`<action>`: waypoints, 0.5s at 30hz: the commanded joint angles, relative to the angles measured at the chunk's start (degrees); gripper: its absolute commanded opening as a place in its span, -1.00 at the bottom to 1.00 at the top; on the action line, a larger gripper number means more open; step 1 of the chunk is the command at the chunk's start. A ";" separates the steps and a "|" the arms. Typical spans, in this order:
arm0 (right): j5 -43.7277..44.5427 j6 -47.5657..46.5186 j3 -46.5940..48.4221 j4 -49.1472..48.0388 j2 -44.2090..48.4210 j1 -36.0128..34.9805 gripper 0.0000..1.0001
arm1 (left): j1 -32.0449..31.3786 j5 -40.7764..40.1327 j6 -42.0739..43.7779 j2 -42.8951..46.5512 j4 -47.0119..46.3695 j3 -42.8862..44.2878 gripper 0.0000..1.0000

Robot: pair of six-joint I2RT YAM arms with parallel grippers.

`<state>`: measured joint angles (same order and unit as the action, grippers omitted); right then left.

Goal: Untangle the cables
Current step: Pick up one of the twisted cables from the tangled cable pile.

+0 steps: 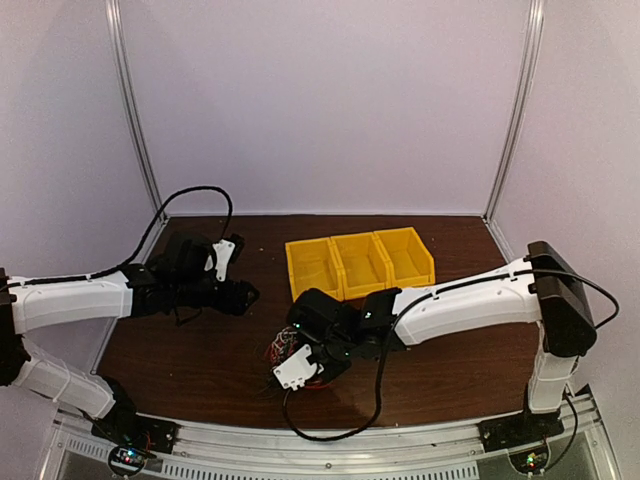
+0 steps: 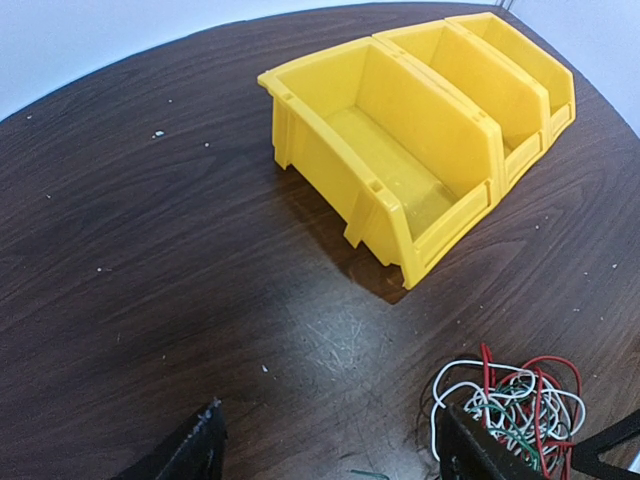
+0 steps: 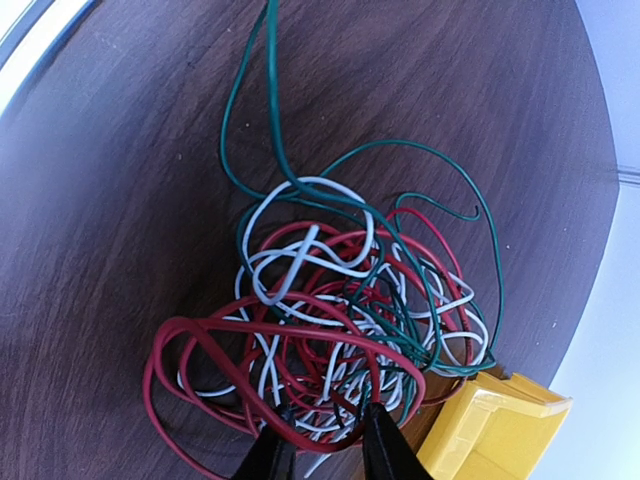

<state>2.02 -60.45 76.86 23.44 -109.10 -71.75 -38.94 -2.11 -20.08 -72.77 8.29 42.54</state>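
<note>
The cables are a tangled clump of thin red, white and green wires lying on the dark wood table just in front of the yellow bins. My right gripper is down in the near edge of the clump. Its jaws stand narrowly apart with red and white strands running between the fingertips. From above, that gripper covers most of the cables. My left gripper hovers to the left of the clump, open and empty. In its wrist view the left gripper has the cables behind its right finger.
A row of three joined yellow bins stands behind the clump; their insides look empty. One bin's corner sits right beside the clump. A green wire loops out toward the table's near edge.
</note>
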 commanded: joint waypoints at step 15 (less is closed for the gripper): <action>-4.92 8.92 2.77 -0.67 3.78 1.14 -1.00 | 0.36 10.51 0.57 -1.01 -5.05 1.55 0.39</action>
<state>0.54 -56.69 78.50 23.57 -108.97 -71.64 -38.94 1.34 -20.01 -74.30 8.40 42.89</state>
